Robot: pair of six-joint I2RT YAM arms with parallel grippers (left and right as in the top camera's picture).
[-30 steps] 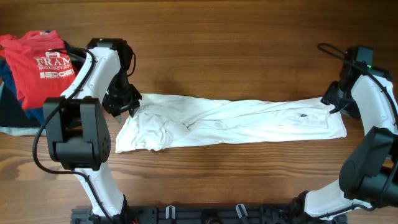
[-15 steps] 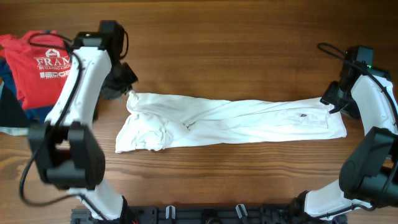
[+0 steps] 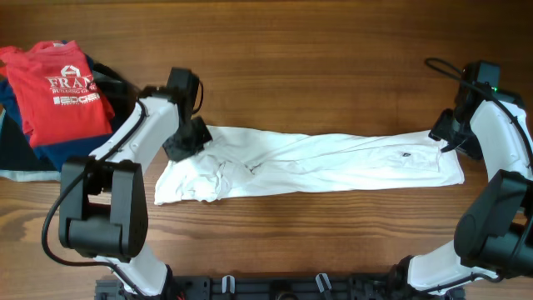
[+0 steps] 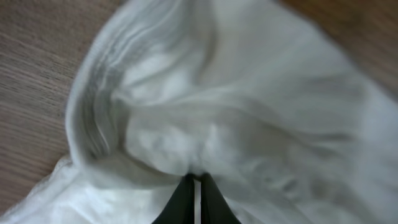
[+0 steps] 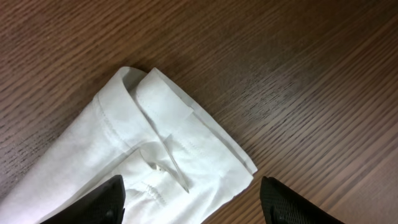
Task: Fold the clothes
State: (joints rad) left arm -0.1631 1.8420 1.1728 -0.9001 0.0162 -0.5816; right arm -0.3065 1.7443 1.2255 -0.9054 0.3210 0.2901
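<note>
2 black fingertips (image 4: 181,204) of the left gripper (image 4: 194,200) are pressing almost together in the left wrist view, pinching a gathered fold of the white garment (image 4: 249,112) with only a thin sliver of cloth showing between them. Around that pinch the fabric is bunching into soft ridges, and a thick rolled edge is curving away on the left, with bare wood of the table (image 4: 31,74) showing beyond it. From overhead, the left gripper (image 3: 185,143) is sitting on the upper left corner of the white garment (image 3: 333,162), which is lying stretched in a long band across the middle of the table (image 3: 333,50), crumpled and wider at its left end and flatter toward the right. The right gripper (image 3: 445,133) is hanging at the far right end of that band, near its upper corner. In the right wrist view, the right gripper (image 5: 196,202) is standing wide apart, gripping nothing: 1 of its fingers (image 5: 106,199) is showing over the cloth and the other over the wood, and whether either is touching the surface cannot be told. Between them the white garment (image 5: 155,143) is ending in a folded, stitched hem with a small slit. Well apart from all this, at the far left edge of the table, a red shirt (image 3: 62,83) with white lettering is lying on top of a dark blue garment (image 3: 58,152).
</note>
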